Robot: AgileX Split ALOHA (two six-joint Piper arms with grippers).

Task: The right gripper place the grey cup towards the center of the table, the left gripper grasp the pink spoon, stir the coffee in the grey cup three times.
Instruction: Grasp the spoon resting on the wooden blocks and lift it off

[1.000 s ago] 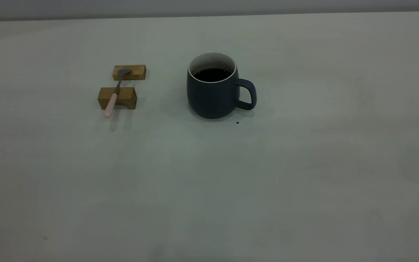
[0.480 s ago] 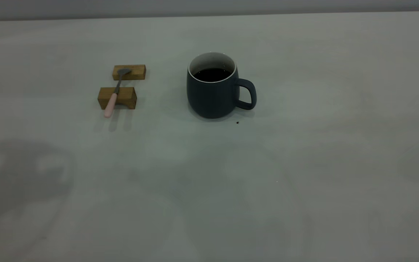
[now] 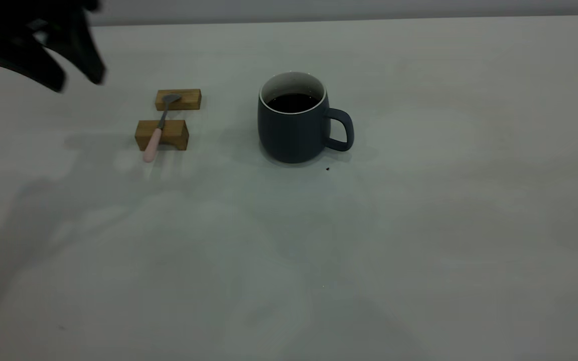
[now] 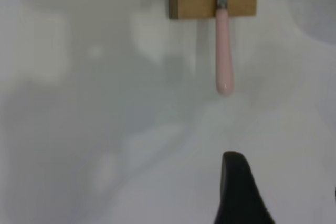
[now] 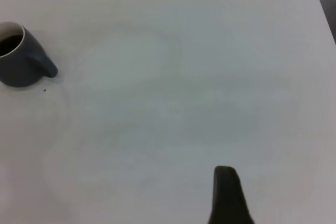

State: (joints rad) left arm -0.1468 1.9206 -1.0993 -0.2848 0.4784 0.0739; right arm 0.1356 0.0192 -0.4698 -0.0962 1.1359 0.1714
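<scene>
A: Movement is seen at the upper left of the exterior frame: the left hand has come into view, where only bare counter was shown half a second ago. What is implied for the task?

B: An approach toward the pink spoon is judged to have begun. The spoon is laid across two wooden blocks, left of centre, untouched, its pink handle hanging past the nearer block.

A: And the grey cup?

B: It is stood near the frame's centre, handle to the right, coffee inside, unmoved. Placement appears already satisfied.

A: Are the hands spread or closed?

B: The left hand's fingers are seen spread apart, with nothing held. For the right hand, only one dark finger is shown in its wrist view, far from the cup, but it is spread open too.
</scene>
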